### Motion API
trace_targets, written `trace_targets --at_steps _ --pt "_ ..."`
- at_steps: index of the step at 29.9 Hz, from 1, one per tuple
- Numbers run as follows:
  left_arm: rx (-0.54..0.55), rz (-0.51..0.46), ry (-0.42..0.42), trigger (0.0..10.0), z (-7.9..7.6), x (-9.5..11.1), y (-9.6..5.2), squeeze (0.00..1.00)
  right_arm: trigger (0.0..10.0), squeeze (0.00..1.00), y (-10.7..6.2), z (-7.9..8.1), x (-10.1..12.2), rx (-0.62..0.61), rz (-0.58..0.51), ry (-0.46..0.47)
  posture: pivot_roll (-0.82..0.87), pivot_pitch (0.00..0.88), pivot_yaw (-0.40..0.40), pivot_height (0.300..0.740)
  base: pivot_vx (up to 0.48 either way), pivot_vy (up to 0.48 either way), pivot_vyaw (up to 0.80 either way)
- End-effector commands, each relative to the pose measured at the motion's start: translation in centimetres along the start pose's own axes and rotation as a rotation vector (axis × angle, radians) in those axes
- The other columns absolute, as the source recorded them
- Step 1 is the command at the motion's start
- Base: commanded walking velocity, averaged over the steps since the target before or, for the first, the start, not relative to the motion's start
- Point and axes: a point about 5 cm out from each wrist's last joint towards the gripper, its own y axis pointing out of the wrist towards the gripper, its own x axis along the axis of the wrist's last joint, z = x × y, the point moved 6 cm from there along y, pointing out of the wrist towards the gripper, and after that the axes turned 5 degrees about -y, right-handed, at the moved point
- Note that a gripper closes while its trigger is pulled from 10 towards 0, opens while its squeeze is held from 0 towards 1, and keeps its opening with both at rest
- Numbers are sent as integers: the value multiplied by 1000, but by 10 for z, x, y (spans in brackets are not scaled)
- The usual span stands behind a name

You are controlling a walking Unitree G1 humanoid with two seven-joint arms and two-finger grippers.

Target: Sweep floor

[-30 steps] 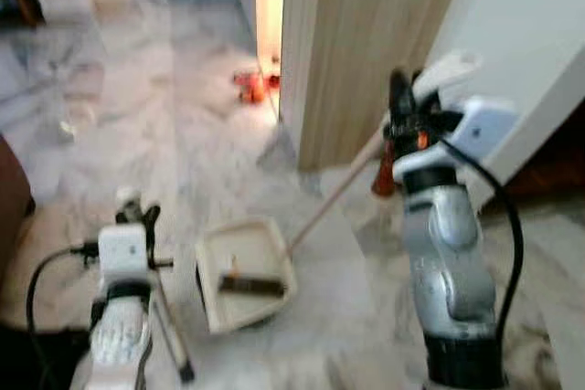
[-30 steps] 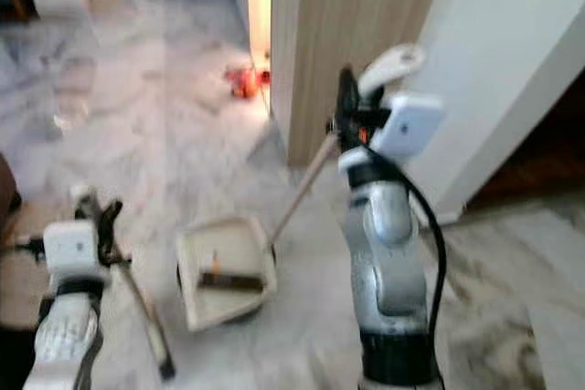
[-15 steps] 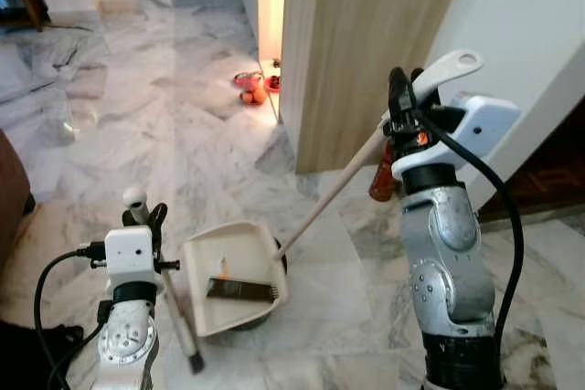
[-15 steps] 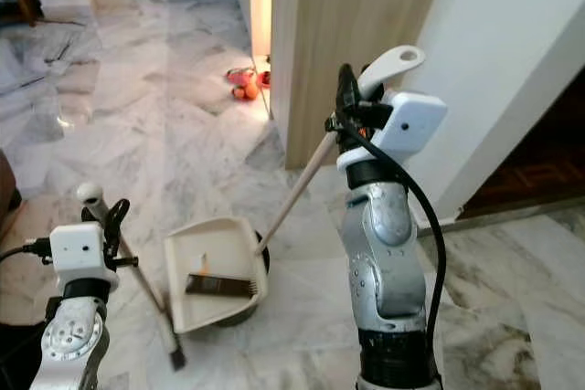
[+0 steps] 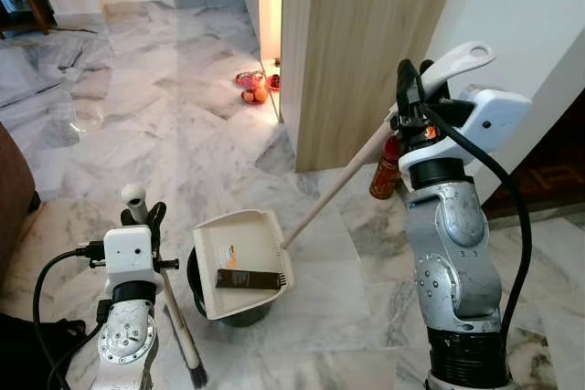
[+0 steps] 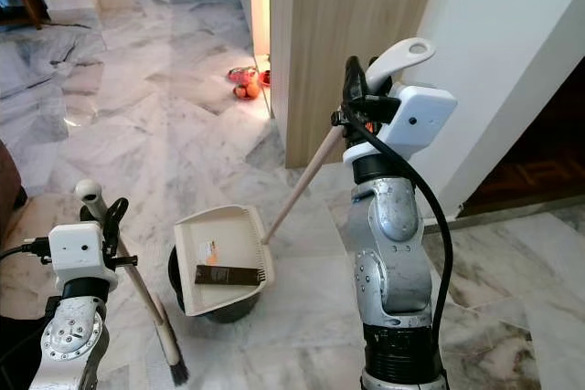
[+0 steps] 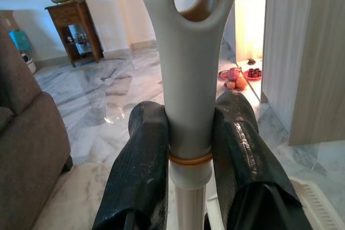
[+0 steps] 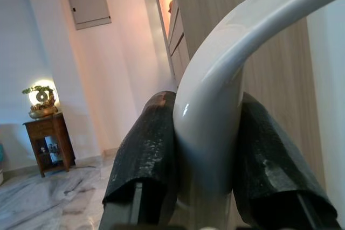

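Broom (image 5: 174,312) is nearest to the robot, on its left side: the left gripper (image 7: 188,154) has its two black fingers (image 7: 141,176) pressed against the pale handle just under the round end with a hole, so the pincer is closed on the broom. The stick goes down at a slant and the dark bristles (image 6: 176,372) touch the marble floor (image 5: 137,134) close to the robot's left arm.

Just beside the broom, a little further forward, a cream dustpan (image 5: 239,258) is held up over a dark round bin. Inside it lies a dark flat rectangular piece and a small orange bit. Its long wooden handle (image 5: 338,184) rises at a slant to the robot's right, where the right gripper (image 8: 207,149) clamps the curved white grip at the top.

Behind the right arm a small red bottle (image 5: 385,171) stands on the floor next to a wooden cabinet panel (image 5: 366,43). Further away, near the lit opening, red and orange things (image 5: 253,87) lie on the floor.
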Motion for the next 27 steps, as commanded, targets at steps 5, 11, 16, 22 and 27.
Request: trace_targets --at_steps 5,11,16,22,27 --pt "2 -52 18 10000 2 14 2 0 10000 0 2 9 25 27 -93 22 171 116 -31 740 271 0 0" --pt "4 -54 19 10000 3 14 2 0 10000 0 3 9 25 27 -92 21 172 118 -29 740 291 0 0" --pt "5 -55 19 10000 3 14 2 0 10000 0 3 9 24 28 -91 19 171 118 -30 740 301 0 0" --pt "7 -59 18 10000 2 15 3 0 10000 0 2 10 23 33 -85 12 171 116 -31 740 309 0 0" --pt "9 -62 16 10000 3 15 2 0 10000 0 2 10 23 35 -86 11 171 111 -32 740 313 0 0"
